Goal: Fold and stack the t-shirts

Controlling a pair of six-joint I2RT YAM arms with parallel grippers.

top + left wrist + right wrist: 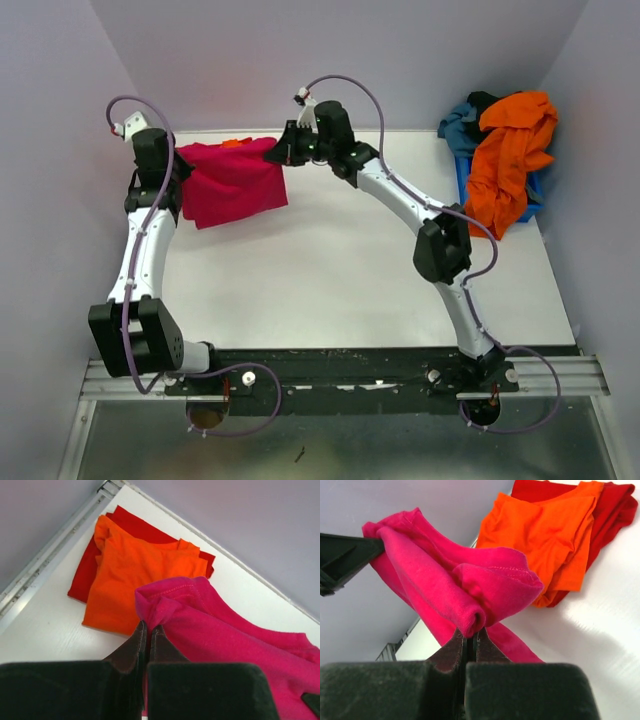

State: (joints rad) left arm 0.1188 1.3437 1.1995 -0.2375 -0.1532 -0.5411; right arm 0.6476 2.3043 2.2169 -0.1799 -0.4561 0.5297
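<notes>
Looking down, I see the white table [330, 280] closed in by pale violet-grey walls [350, 60] on three sides. At the far right corner stands a blue bin [461, 172]. A loose orange shirt [508, 160] hangs over its rim, and a teal shirt [458, 122] and a black cloth [484, 98] lie behind it. At the far left, near the back wall, a folded orange shirt [140, 575] lies on a folded red shirt [80, 577]. The pink shirt [232, 182] is lifted just in front of this pile, stretched between my two claws, with its lower part hanging down. My left claw [149, 630] is closed tight on one bunched edge. My right claw [470, 635] is closed tight on the other edge, where the cloth is rolled and shows a stitched hem.
</notes>
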